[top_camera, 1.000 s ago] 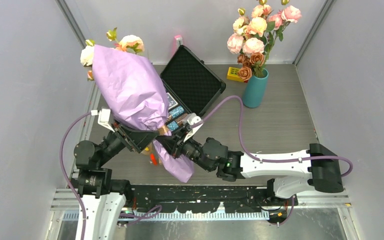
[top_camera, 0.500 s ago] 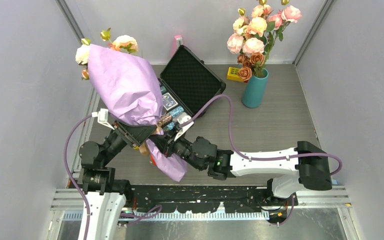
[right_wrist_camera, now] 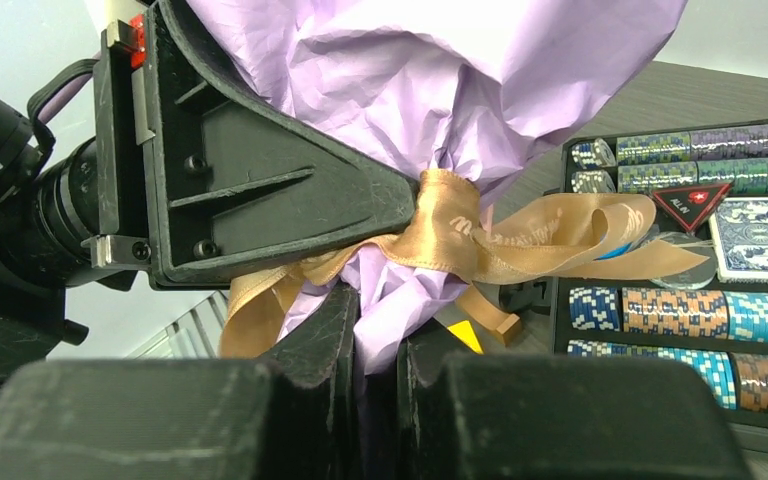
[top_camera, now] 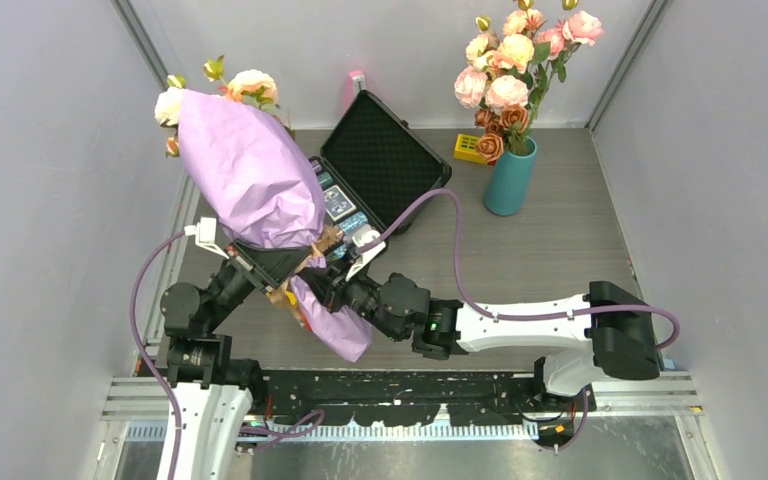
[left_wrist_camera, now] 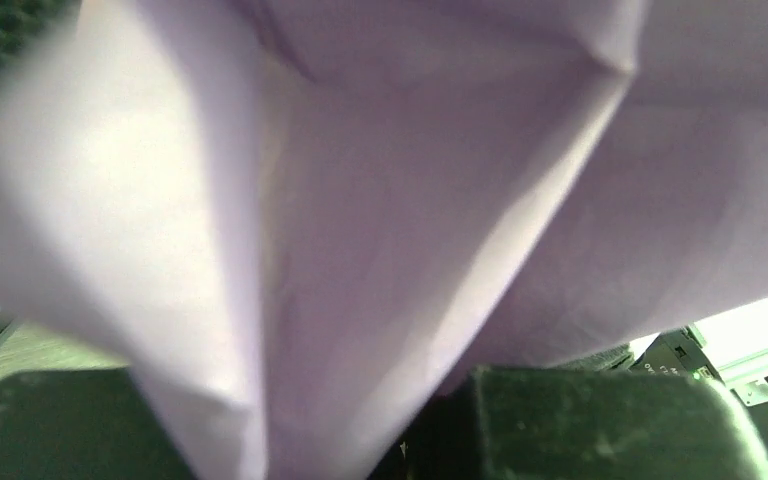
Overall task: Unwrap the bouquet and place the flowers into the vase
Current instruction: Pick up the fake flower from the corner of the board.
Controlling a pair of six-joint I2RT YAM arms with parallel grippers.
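1. Top external view: the bouquet (top_camera: 250, 175) is held up off the worktop (top_camera: 560, 250) at about 10 o'clock from its middle. It tilts so that its wide end points toward 11 o'clock and its thin tail toward 5 o'clock.
2. The flowers (top_camera: 245, 85), white and peach roses with green leaves, stick out of the lilac paper at the 11 o'clock end, close to the back wall.
3. A tan ribbon (top_camera: 322, 243) is tied round the narrow neck of the wrap. In the right wrist view its loops and tails (right_wrist_camera: 520, 235) hang loose beside the knot.
4. The left end effector (top_camera: 295, 268) meets the bouquet at the neck from 7 o'clock. In the left wrist view lilac paper (left_wrist_camera: 380, 200) fills the gap between its two dark fingers (left_wrist_camera: 600, 420) and touches both, so it is closed on the wrap.
5. The right end effector (top_camera: 332, 290) comes in from 4 o'clock. In its own wrist view (right_wrist_camera: 375, 330) the jaws stand narrow, pinching the paper tail just below the knot.
6. The vase (top_camera: 510, 178) stands upright at about 1 o'clock, well apart from the bouquet. It holds a bigger bunch of pink-cream and rust roses (top_camera: 515, 60).
7. An open black case (top_camera: 385, 160) lies between the bouquet and the vase, at 12 o'clock. It has rows of chips (right_wrist_camera: 680, 150) and a card deck (right_wrist_camera: 760, 235) inside.
8. A small yellow block (top_camera: 468, 148) sits just beside the vase, at its 10 o'clock.
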